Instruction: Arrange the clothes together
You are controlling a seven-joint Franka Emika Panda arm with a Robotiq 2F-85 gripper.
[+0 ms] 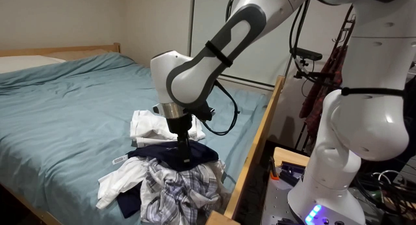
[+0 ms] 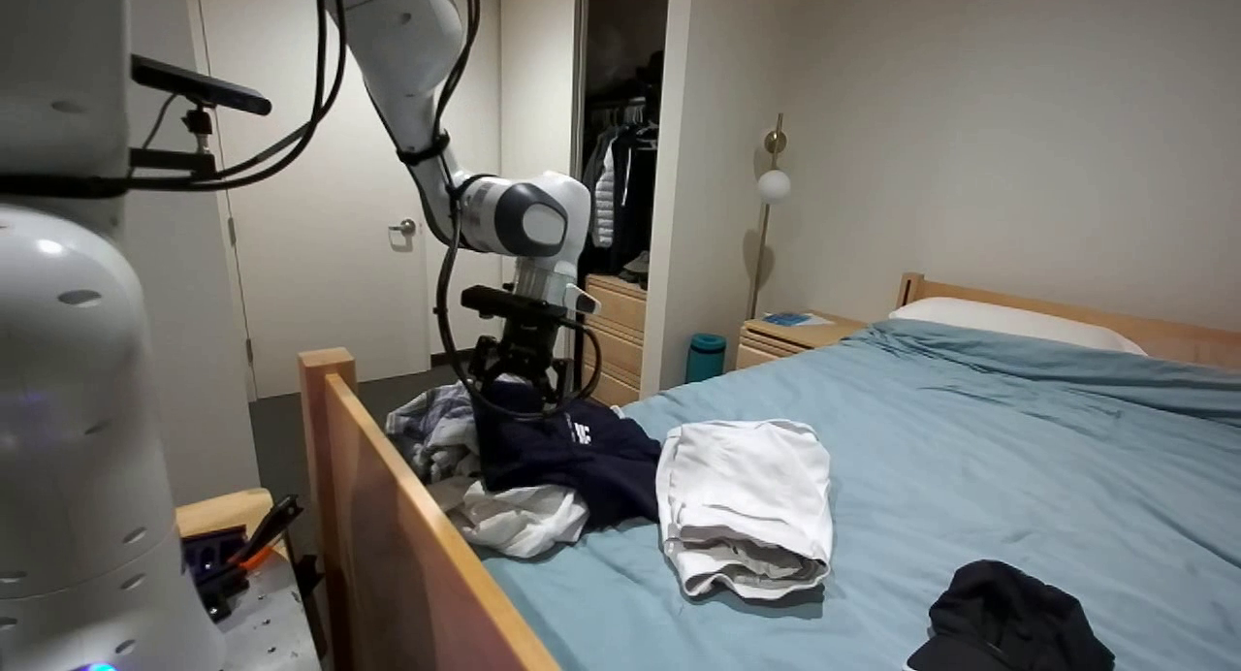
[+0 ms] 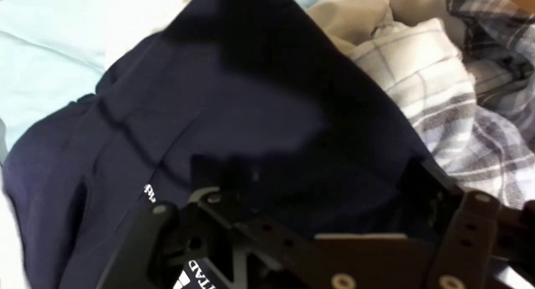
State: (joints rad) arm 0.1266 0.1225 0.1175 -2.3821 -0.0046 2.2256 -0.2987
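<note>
A navy garment with white lettering lies on top of a clothes pile in both exterior views and fills most of the wrist view. Under and beside it are a plaid shirt and a white garment. A folded white garment lies beside the pile. A black garment lies apart on the bed. My gripper points down at the navy garment. Its fingers are wide apart over the dark cloth. Whether the fingertips press into the cloth cannot be told.
The clothes lie on a bed with a blue-green cover. A wooden footboard stands close to the pile, between the bed and the robot base. A cable loop hangs beside the wrist.
</note>
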